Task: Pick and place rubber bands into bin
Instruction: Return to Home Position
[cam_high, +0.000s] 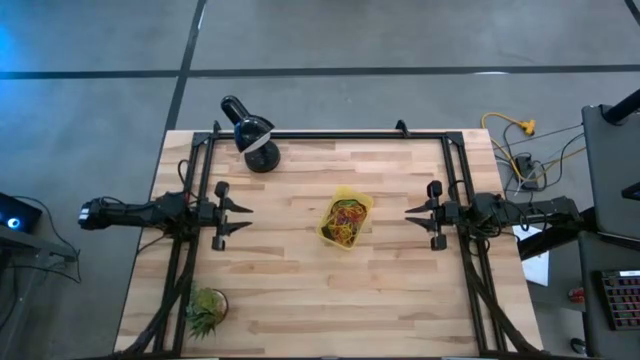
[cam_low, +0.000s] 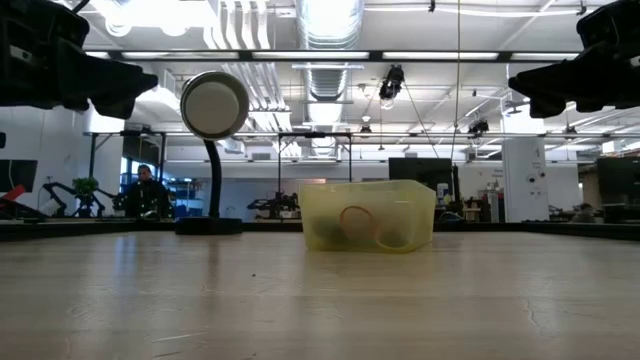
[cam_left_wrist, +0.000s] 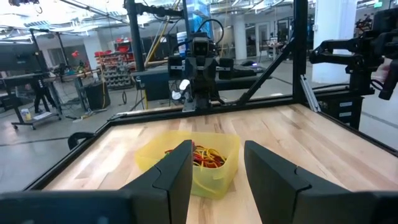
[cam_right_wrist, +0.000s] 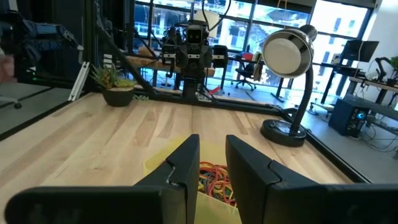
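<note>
Apparently the sorting is drawing to its close; the rubber bands (cam_high: 346, 222) are lying in a tangled heap of red, orange, yellow and green inside the bin (cam_low: 400, 205), which is sitting near the middle of the table (cam_high: 300, 290), between the two arms. No loose band is showing on the wood from above, though a loop that thin might be escaping the overhead camera; by my reckoning nothing is waiting to be picked, and only the arms' parking is left.

The left gripper (cam_high: 243, 218) is hanging by the left side of the table, its fingers standing well apart and carrying nothing; the right gripper (cam_high: 414, 219) is facing it from the right side, its fingers parted more narrowly, and it too is carrying nothing.

The wrist views are showing the bands' colours plainly, looking down into the tub; the low view is giving only a faint loop through the cloudy yellow wall, yet it alone is showing both grippers held high above the tabletop, with the lamp (cam_high: 255, 135) standing behind.
</note>
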